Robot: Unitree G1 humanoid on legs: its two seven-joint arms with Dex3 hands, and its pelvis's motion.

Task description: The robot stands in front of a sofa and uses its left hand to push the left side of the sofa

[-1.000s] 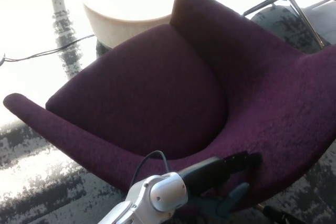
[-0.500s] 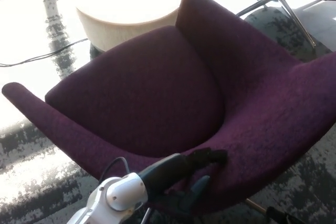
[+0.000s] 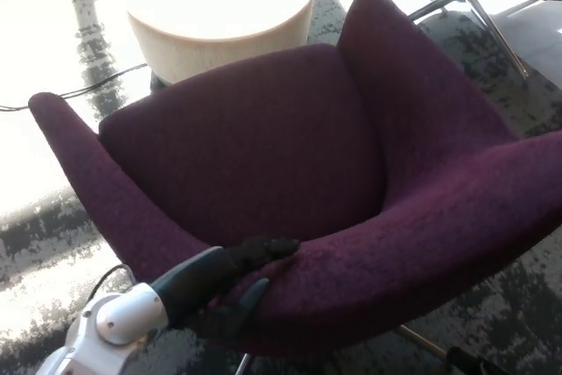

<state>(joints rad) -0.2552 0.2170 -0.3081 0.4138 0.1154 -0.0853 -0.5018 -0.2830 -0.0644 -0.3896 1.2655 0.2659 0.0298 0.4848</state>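
Strong light pours in from beyond the sofa (image 3: 351, 155), blowing out the round pale ottoman (image 3: 219, 10) behind it and the floor (image 3: 44, 155) beside its outer arm to near white, with detail lost there. The purple upholstery stays dim and evenly toned, darkest in the seat crease. The robot hand (image 3: 237, 274) at the near arm is soft and slightly blurred, its underside lost in shadow.

The sofa (image 3: 290, 147) is wearing a fuzzy, rough purple cloth that is looking soft and not shiny, the left hand (image 3: 241, 283) touching it is looking like dull black plastic, and the wrist joint (image 3: 123, 322) behind it is shining like smooth silver metal.
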